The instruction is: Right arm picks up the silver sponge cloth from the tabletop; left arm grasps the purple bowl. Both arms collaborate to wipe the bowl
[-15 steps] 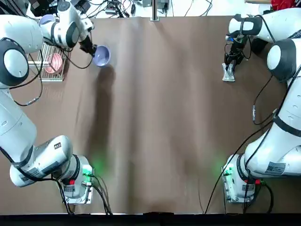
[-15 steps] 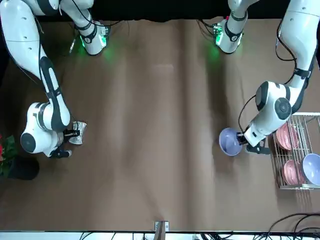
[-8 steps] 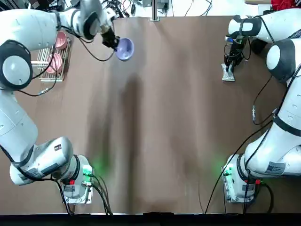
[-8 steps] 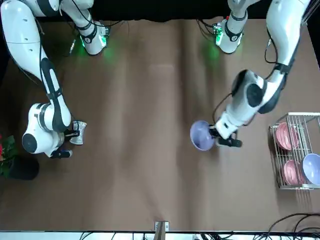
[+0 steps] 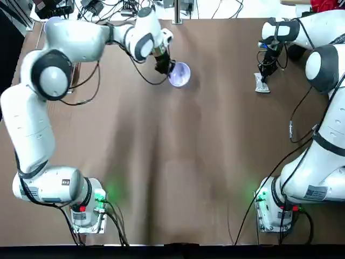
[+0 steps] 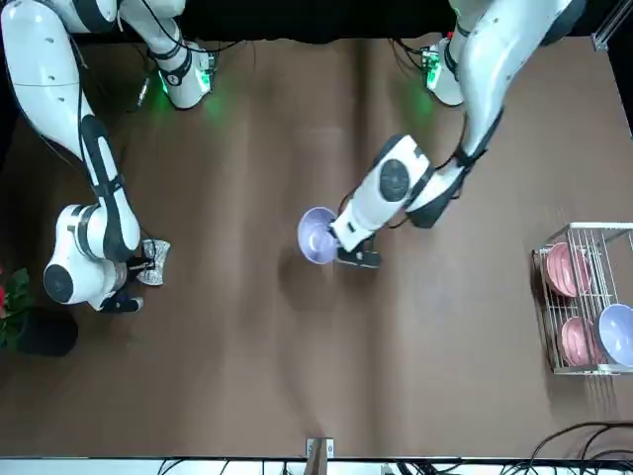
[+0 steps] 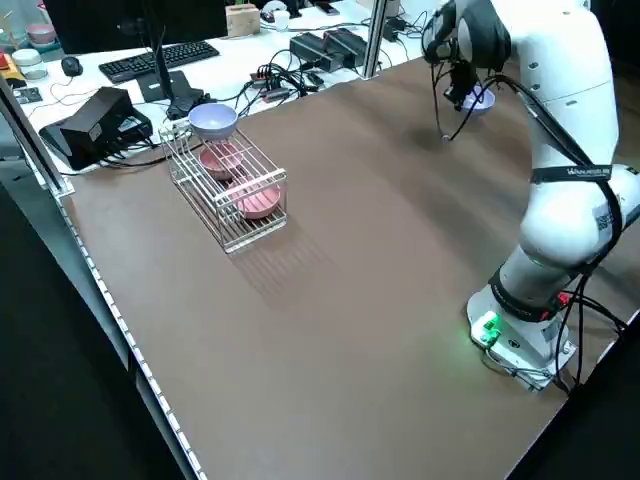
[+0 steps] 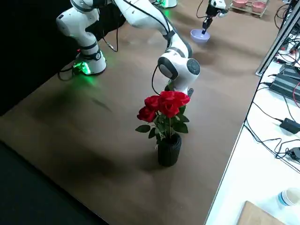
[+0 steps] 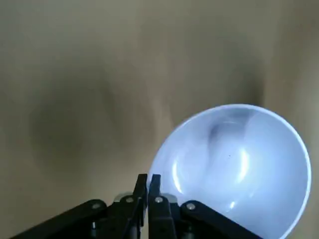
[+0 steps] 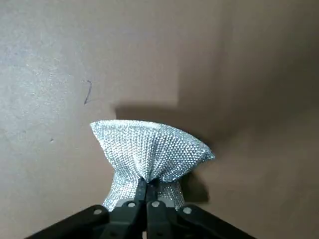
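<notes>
Left gripper (image 9: 148, 180): its jaws are closed on the rim of the purple bowl (image 9: 239, 169), one edge of it pinched between them. We have the bowl up off the table (image 5: 215, 162), its hollow facing upward, its shadow cast apart from it. From overhead we place it toward the far side, a little right of the middle; the left arm (image 5: 39, 124) reaches forward and inward to it.

Right gripper (image 10: 148, 186): jaws pinching the silver sponge cloth (image 10: 154, 147) at its narrow waist, the wide end fanning out beyond the tips. We find it at the far right of the table as seen from overhead, the right arm (image 5: 329, 129) bent above. Whether the cloth touches the surface we cannot tell. Cloth and bowl are well apart.

Robot's far left: a wire rack (image 6: 584, 371) stands on the table, two pink bowls (image 6: 562, 269) and a second purple bowl (image 6: 618, 334) in it.

From the right side we note red roses (image 8: 164, 104) in a dark ribbed pot (image 8: 169, 151), standing upright near the right arm. A small pen mark (image 10: 88, 92) shows on the surface near the cloth. Past the rack, a monitor (image 7: 90, 25) and a keyboard (image 7: 160, 60).
</notes>
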